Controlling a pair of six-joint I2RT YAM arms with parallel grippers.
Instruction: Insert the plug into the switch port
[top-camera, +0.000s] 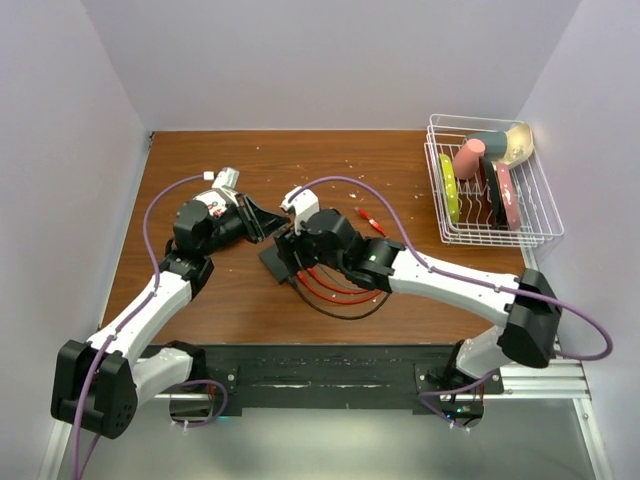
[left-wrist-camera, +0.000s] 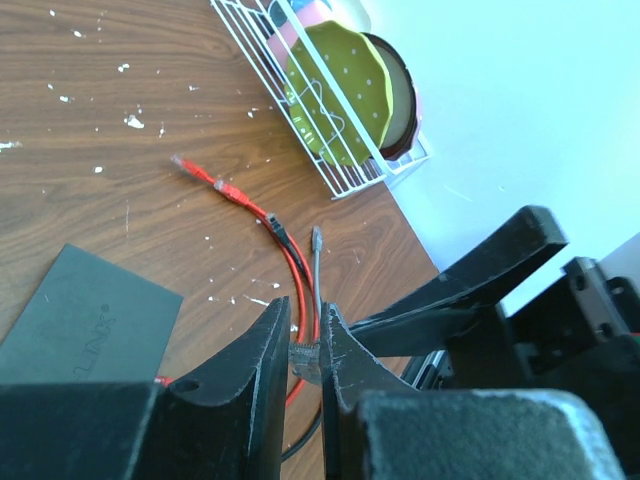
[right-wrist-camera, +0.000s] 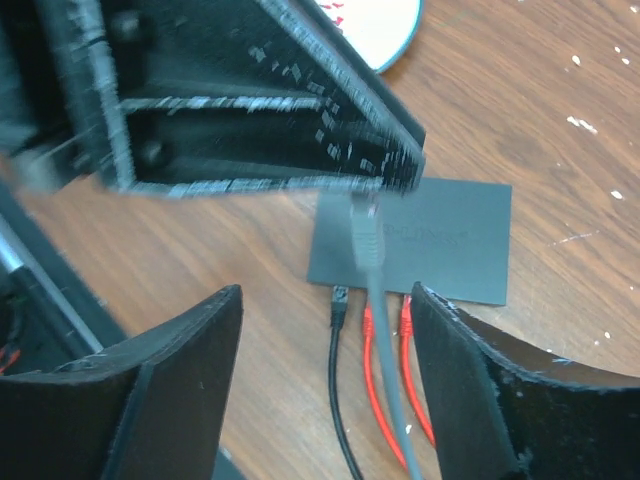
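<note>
I pinch the plug (left-wrist-camera: 305, 357), a small clear connector on a grey cable, between my left fingers (left-wrist-camera: 262, 372). The switch (right-wrist-camera: 430, 240) is a flat matte-black box with faint lettering on top, lying flat. In the right wrist view the plug hangs over its 9 o'clock end, not yet in a port, with its cable trailing toward 6 o'clock.

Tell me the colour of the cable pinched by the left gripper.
Grey cable, best seen in the right wrist view.
</note>
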